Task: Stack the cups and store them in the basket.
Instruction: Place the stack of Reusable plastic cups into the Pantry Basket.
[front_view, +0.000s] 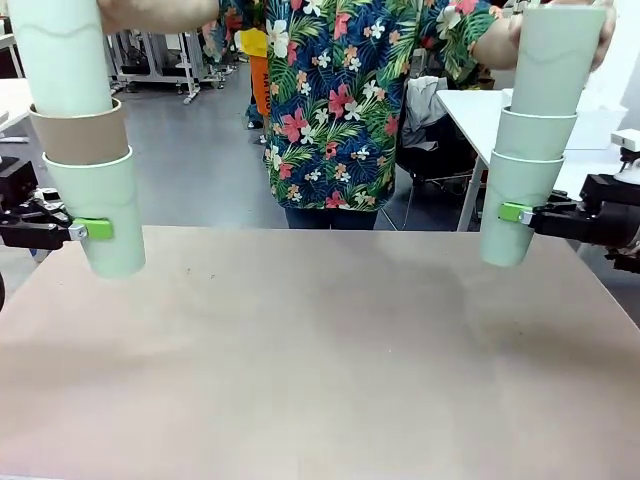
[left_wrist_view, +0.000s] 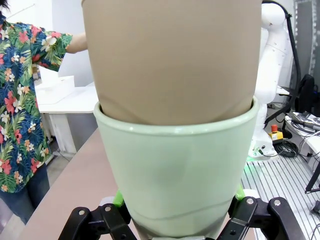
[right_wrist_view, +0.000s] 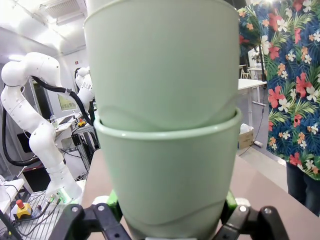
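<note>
While my left hand (front_view: 100, 230) grips the mint-and-tan stack of tall matte tumblers (front_view: 80, 135) and my right hand (front_view: 510, 214) the all-mint stack (front_view: 535, 130), both hang roughly upright, well apart.

Left stack (front_view: 95, 215) of three tall tapered matte tumblers, pale mint, tan brown, pale mint from top down, nested upright above table (front_view: 320, 360), right stack (front_view: 525, 160) three pale mint tumblers, nested, slightly tilted.

Bare bench (front_view: 320, 340) stretches between the left fingers (front_view: 97, 229) and right fingers (front_view: 513, 212); the left cup stack (front_view: 80, 135) and right cup stack (front_view: 535, 135) tower above them (a person (front_view: 350, 100) stands beyond).
</note>
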